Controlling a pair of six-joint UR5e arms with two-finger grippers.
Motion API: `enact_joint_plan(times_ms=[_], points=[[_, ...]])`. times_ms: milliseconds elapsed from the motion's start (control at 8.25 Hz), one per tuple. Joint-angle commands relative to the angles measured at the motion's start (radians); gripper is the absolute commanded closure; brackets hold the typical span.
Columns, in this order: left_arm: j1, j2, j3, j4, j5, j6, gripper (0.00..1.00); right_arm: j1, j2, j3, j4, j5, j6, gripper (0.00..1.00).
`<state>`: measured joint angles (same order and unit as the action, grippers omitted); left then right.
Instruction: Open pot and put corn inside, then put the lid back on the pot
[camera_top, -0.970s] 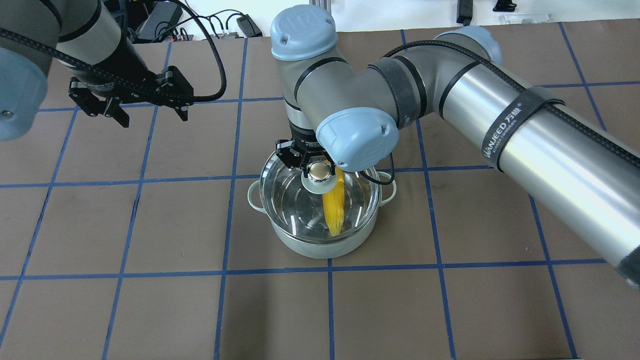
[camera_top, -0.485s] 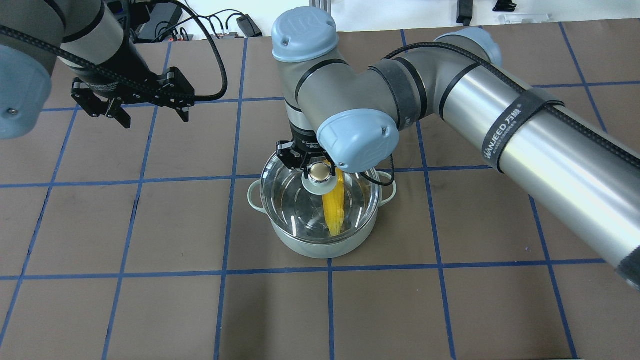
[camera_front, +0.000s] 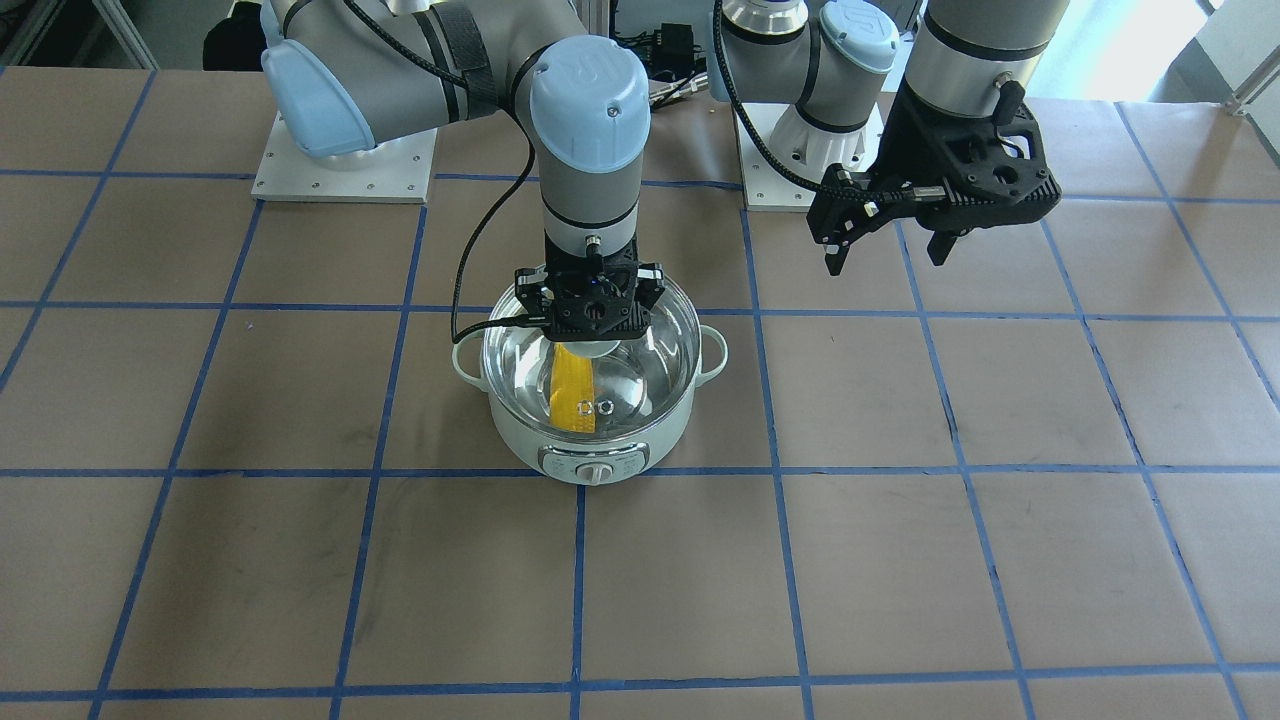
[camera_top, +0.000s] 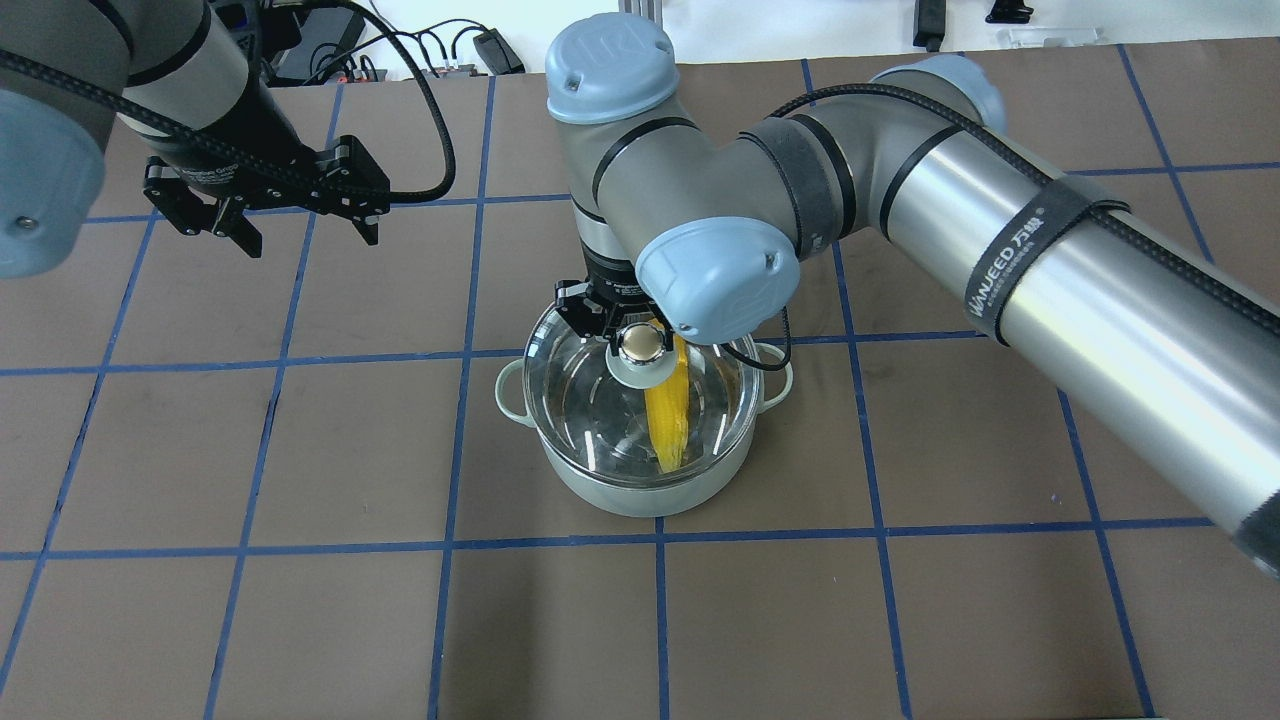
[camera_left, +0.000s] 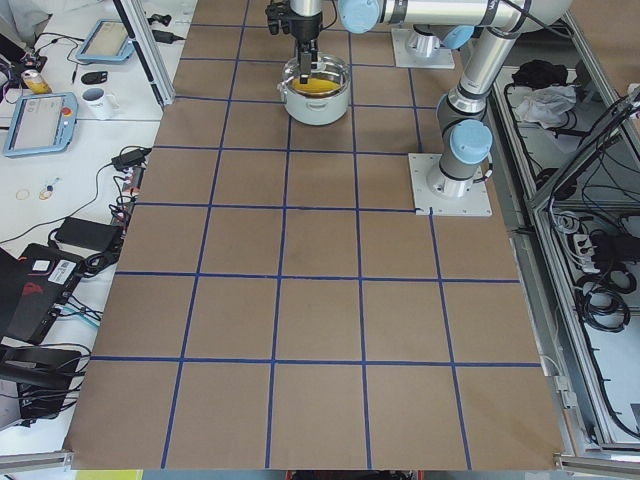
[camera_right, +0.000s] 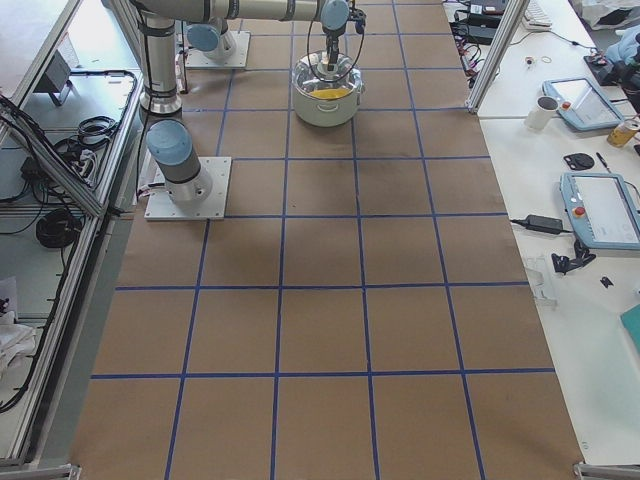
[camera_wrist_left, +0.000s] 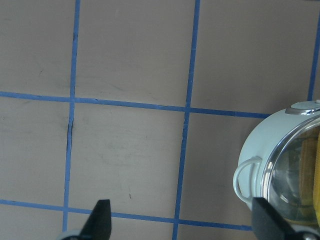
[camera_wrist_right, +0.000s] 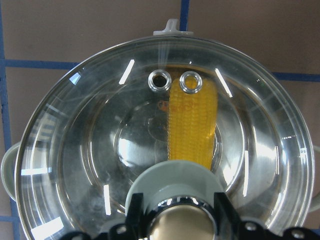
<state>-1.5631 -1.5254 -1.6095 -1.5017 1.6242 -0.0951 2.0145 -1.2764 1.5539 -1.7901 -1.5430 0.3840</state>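
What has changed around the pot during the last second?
Hardly anything. The right gripper stays closed on the lid, which sits on the pot with the corn lying inside under the glass. The left gripper still hovers open above the table, off to the side. Both arms drifted only a trace.

Lid (camera_top: 590, 410) seals pot (camera_top: 640, 495) mouth; right end effector (camera_wrist_right: 182, 222) clamps knob (camera_top: 641, 343) (top access blocked). Left end effector (camera_top: 309, 238) well apart.

Silver-grey arms (camera_top: 1100, 330) carry pale-blue joint caps (camera_top: 715, 275), black cables (camera_top: 150, 120) and a WANJEED strap (camera_top: 1012, 258).
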Motion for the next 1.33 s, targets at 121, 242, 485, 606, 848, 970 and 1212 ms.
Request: enact_joint_plan(times_ms=[121,242,485,606,848,970,1212], points=[[0.0,-0.001,-0.001,0.0,0.0,0.0,0.0,0.0,0.0,0.0,0.0,-0.003,0.003,0.86],[0.0,-0.001,-0.001,0.0,0.0,0.0,0.0,0.0,0.0,0.0,0.001,-0.008,0.003,0.8],[0.0,-0.001,-0.001,0.0,0.0,0.0,0.0,0.0,0.002,0.0,0.002,-0.008,0.007,0.55],[0.0,-0.001,-0.001,0.0,0.0,0.0,0.0,0.0,0.002,0.0,0.0,-0.008,0.009,0.52],[0.0,-0.002,-0.001,0.001,0.0,0.0,0.0,0.0,0.002,0.0,0.0,-0.006,0.009,0.44],[0.0,-0.004,-0.001,0.001,0.0,0.0,0.0,0.0,0.002,0.0,0.0,-0.008,0.007,0.42],[0.0,-0.007,-0.001,0.003,-0.001,0.0,0.0,0.0,0.002,0.0,0.0,-0.008,0.007,0.33]])
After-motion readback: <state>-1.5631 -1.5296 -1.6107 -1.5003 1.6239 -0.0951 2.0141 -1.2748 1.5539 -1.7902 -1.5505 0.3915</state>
